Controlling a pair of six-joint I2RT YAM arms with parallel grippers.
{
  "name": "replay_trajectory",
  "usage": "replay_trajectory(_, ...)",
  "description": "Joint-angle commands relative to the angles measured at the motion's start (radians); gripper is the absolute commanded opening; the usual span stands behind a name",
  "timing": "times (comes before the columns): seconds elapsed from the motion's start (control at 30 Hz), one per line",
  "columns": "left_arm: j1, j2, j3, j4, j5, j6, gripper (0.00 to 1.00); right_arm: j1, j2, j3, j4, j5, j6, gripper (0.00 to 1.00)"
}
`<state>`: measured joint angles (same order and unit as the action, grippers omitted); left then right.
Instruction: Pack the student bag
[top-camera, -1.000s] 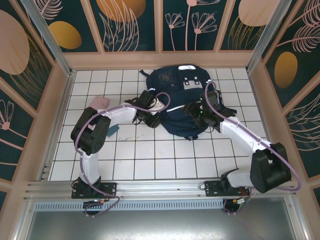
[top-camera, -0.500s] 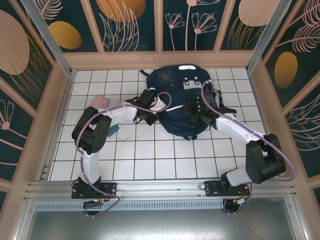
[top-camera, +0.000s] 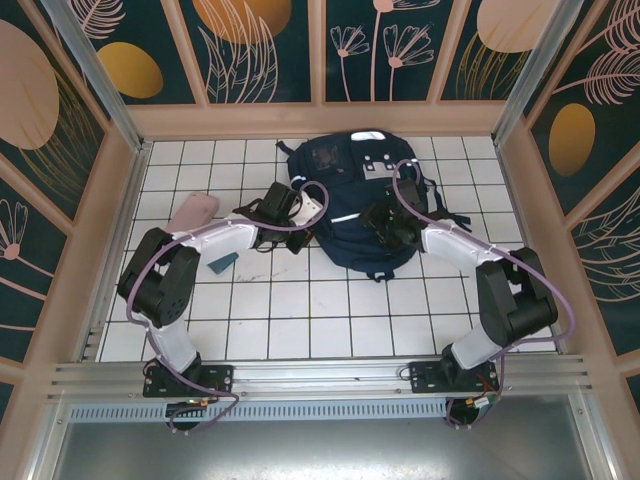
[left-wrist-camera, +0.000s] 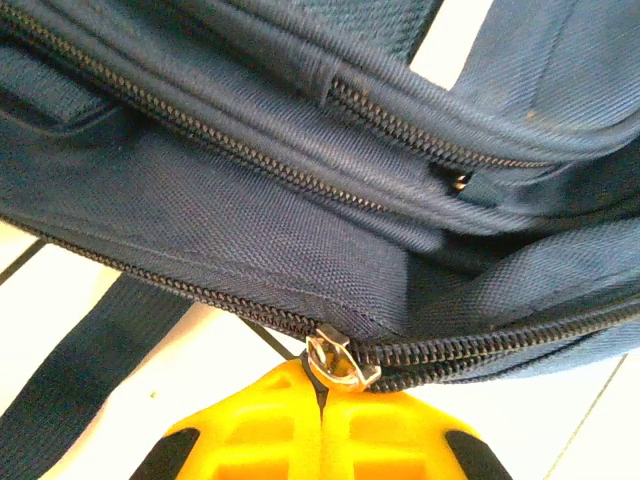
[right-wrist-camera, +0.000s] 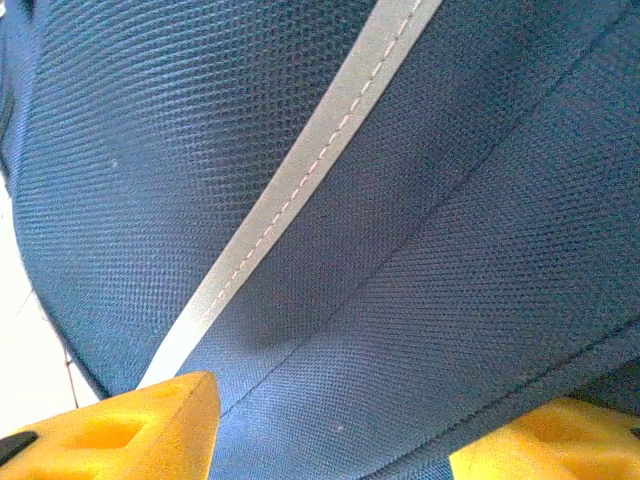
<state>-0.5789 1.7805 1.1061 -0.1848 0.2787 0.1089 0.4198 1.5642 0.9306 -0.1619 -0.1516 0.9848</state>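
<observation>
The student bag (top-camera: 352, 190), a navy backpack with a white reflective stripe (right-wrist-camera: 300, 190), lies flat on the white tiled table at the back centre. My left gripper (top-camera: 300, 212) sits at the bag's left edge. In the left wrist view its yellow fingers (left-wrist-camera: 250, 425) are pressed together, shut on the pull of a metal zipper slider (left-wrist-camera: 341, 361) on the bag's lowest zip (left-wrist-camera: 500, 350). My right gripper (top-camera: 383, 222) rests on the bag's front panel. Its yellow fingers (right-wrist-camera: 130, 430) stand wide apart, open, with smooth bag fabric (right-wrist-camera: 420, 330) spanning the gap between them.
A pink object (top-camera: 194, 211) lies on the tiles behind the left arm. A small teal object (top-camera: 222, 262) lies nearer the front. A dark strap (left-wrist-camera: 80, 365) trails from the bag onto the tiles. Patterned walls (top-camera: 320, 50) enclose the table on three sides.
The left gripper shut on the zipper pull and drew back to the left. The right gripper moved further onto the bag with its jaws narrowing. The bag barely moved.
</observation>
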Motion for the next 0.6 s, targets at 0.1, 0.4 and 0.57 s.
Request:
replay_trajectory(0.1,-0.014,-0.102,-0.079,0.067,0.209,-0.107,0.0,0.044,0.049,0.038,0.173,0.073,0.084,0.58)
replay_trajectory(0.4,-0.092,-0.073,-0.093,0.002,0.14,-0.111,0.0,0.089,0.133,0.094,0.206,0.098,0.13,0.58)
replay_trajectory(0.57,-0.152,-0.029,-0.072,-0.053,0.127,-0.1,0.02,0.09,0.154,0.105,0.196,0.11,0.142,0.57)
